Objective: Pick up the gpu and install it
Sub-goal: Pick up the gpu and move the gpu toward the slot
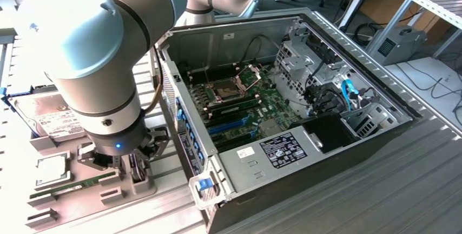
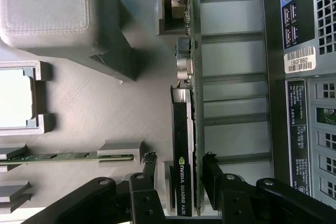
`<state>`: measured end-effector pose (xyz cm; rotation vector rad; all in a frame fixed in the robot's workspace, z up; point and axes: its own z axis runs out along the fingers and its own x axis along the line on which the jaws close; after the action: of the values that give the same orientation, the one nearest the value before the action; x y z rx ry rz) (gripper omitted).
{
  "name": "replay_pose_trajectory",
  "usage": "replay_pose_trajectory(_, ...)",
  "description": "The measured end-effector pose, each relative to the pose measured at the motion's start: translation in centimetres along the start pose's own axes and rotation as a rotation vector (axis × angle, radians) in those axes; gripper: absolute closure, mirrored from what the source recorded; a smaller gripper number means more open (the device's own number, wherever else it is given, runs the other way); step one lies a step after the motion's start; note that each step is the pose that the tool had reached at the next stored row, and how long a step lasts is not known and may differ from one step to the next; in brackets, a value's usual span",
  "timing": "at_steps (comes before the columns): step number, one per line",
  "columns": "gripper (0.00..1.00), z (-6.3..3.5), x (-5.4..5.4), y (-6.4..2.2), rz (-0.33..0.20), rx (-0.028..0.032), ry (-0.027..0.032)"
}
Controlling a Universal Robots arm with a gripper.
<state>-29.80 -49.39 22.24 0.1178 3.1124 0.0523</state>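
**Gripper** [image 2: 179, 162]: the jaws are being held wide. One black finger is being set to each flat face of the card, so that it is being straddled, not clamped. A narrow gap is being left at one face, while the other finger is being kept just beside the green board edge.

**Gpu** [image 2: 182, 129]: a black card marked NVIDIA Quadro is being kept upright on its long edge in a slot of the holder, outside the case and just beside it. Both faces are thereby being offered to the fingers, by judgement for a pinch from above.

**Parts holder** [image 2: 105, 103]: on this grey fixture each component is being cradled in its own recess, apart from its neighbours. This is probably so that one can be taken without another being disturbed.

**Memory stick** [image 2: 63, 156]: the slim green strip is being propped on edge between small grey blocks, near the gpu but apart from it.

**Pale square part** [image 2: 13, 98]: it is being seated flat in a framed recess, and its identity cannot be told.

**Hard drive** [image 1: 47, 116]: the silver, white-labelled unit is being rested at the holder's far end, toward the exterior view's left.

**Arm** [image 1: 94, 45]: the wrist is being pointed straight down over the holder.

**Computer case** [image 1: 361, 61]: it is being laid on its side with the panel off, so that the motherboard [image 1: 238, 109] is being exposed upward. No card is yet being carried there.
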Motion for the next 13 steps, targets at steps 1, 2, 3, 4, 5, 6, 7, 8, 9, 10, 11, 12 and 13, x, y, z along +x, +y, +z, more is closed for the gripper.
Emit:
replay_pose_trajectory(1,0.52,0.02,0.0,0.00,0.000,0.0000,0.0000)
replay_pose_trajectory(2,0.52,0.08,0.0,0.00,0.000,-0.0003,-0.0003)
replay_pose_trajectory(3,0.52,0.09,0.0,0.00,0.000,-0.0001,-0.0001)
replay_pose_trajectory(4,0.52,0.10,0.0,0.00,0.000,0.0000,0.0000)
replay_pose_trajectory(5,0.52,0.12,0.0,0.00,0.000,0.0000,0.0000)
replay_pose_trajectory(6,0.52,0.13,0.0,0.00,0.000,0.0001,0.0001)
replay_pose_trajectory(7,0.52,0.13,0.0,0.00,0.000,0.0002,0.0001)
replay_pose_trajectory(8,0.52,0.11,0.0,0.00,0.000,0.0001,0.0000)
replay_pose_trajectory(9,0.52,-0.07,0.0,0.00,0.000,0.0002,-0.0001)
replay_pose_trajectory(10,0.52,-0.42,0.0,0.02,0.000,0.0000,-0.0003)
replay_pose_trajectory(11,0.52,-0.84,0.0,0.03,0.000,0.0003,-0.0001)
replay_pose_trajectory(12,0.52,-1.21,0.0,0.05,0.000,0.0002,0.0000)
replay_pose_trajectory(13,0.52,-1.67,0.0,0.06,0.000,0.0001,-0.0002)
